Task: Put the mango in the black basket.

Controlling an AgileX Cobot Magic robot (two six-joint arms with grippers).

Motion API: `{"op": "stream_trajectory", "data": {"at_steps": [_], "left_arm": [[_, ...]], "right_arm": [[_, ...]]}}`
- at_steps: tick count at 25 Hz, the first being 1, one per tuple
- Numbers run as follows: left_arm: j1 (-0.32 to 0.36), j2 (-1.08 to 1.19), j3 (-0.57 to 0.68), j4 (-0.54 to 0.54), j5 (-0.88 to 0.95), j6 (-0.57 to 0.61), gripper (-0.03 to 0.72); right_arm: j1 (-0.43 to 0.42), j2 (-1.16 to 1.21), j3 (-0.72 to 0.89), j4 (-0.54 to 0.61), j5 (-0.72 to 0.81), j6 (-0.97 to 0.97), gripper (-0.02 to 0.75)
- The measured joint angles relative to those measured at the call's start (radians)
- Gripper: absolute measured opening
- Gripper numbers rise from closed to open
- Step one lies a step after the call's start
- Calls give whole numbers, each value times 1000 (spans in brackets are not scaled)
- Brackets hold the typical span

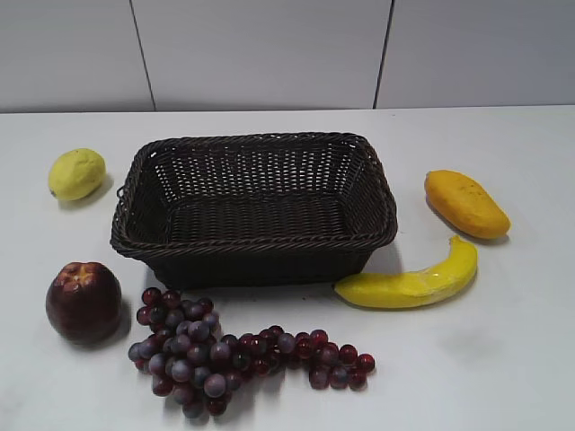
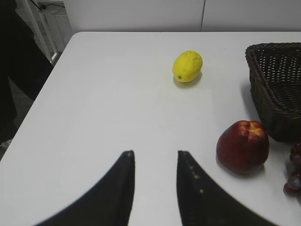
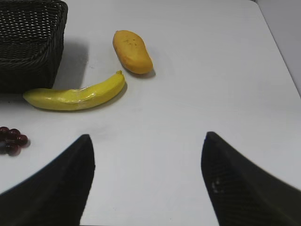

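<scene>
A white table [image 1: 503, 359] seen at a slant from the front. A black basket [image 1: 254, 148] sits at its centre, empty, and everything else is placed around it.

The mango [image 1: 466, 204] lies on the table to the right of the basket, well apart from its right wall. It is oblong, with its long axis slanting: the end nearer the basket points toward the back of the table, the other end toward the front right. A banana [image 1: 410, 281] curves just in front of the mango, its left end near the basket's front right corner.

Left of the basket is a lemon [image 1: 76, 173]. At the basket's front left is a red apple [image 1: 84, 302], and a bunch of grapes [image 1: 235, 353] sprawls in front of the basket.

Neither arm shows in the front view. In the right wrist view, the right gripper [image 3: 148, 181] hangs above bare table with its jaws spread wide and nothing between them. From it, the mango [image 3: 132, 52] lies ahead and a little left, beyond the banana [image 3: 75, 94]. The left gripper [image 2: 155, 188] is also parted, more narrowly, and holds nothing; it is on the lemon [image 2: 187, 66] side, with the basket between it and the mango.

The right arm looks the nearer one, and the jaws would likely need to close across the mango's short width.
</scene>
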Motion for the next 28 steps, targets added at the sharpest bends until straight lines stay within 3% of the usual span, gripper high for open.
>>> {"op": "stream_trajectory", "data": {"at_steps": [13, 24, 28], "left_arm": [[0, 0, 0, 0, 0, 0, 240], [0, 0, 0, 0, 0, 0, 240], [0, 0, 0, 0, 0, 0, 240]], "right_arm": [[0, 36, -4, 2, -10, 0, 543], [0, 645, -86, 75, -129, 0, 545], [0, 888, -187, 78, -193, -26, 592]]}}
